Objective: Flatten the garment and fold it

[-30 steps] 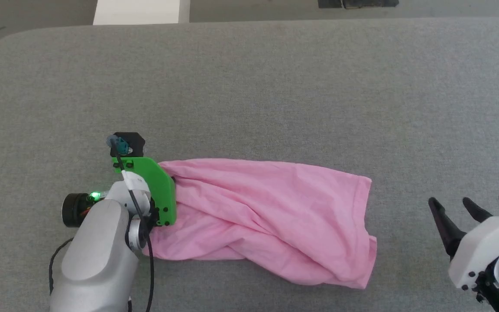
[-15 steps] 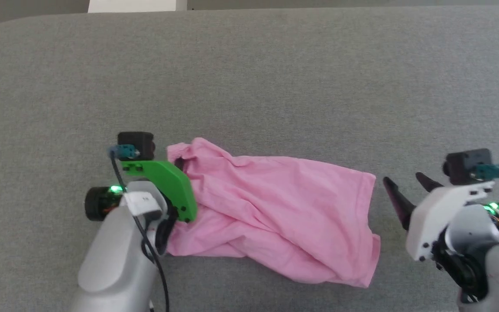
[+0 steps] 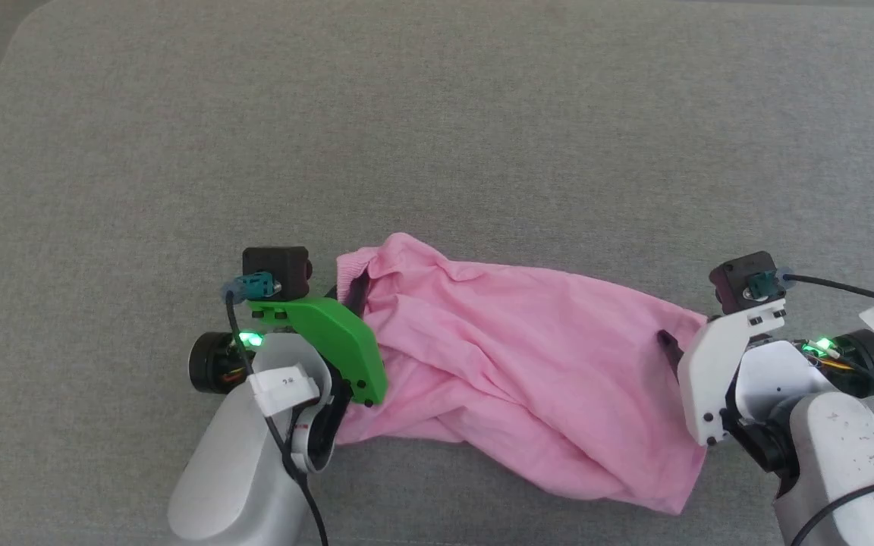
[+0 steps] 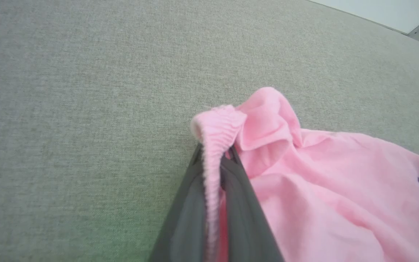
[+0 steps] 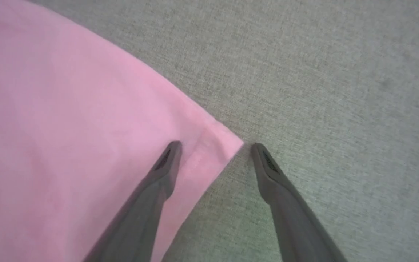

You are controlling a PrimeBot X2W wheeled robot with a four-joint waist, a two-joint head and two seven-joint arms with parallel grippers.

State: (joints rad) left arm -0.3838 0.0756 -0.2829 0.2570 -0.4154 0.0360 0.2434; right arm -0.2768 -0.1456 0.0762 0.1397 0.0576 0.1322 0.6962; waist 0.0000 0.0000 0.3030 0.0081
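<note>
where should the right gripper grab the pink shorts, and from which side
The hem corner of the shorts, at the end opposite the waistband. It lies flat, pointing out onto the grey surface, and the open right gripper straddles it, so come in low from the robot's right and pinch it.

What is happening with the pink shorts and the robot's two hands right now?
light pink thin cloth shorts: crumpled on the grey fabric surface, not flat, not folded
left gripper: shut on the shorts' ribbed waistband
right gripper: open, fingers on either side of a hem corner, not gripping
</note>
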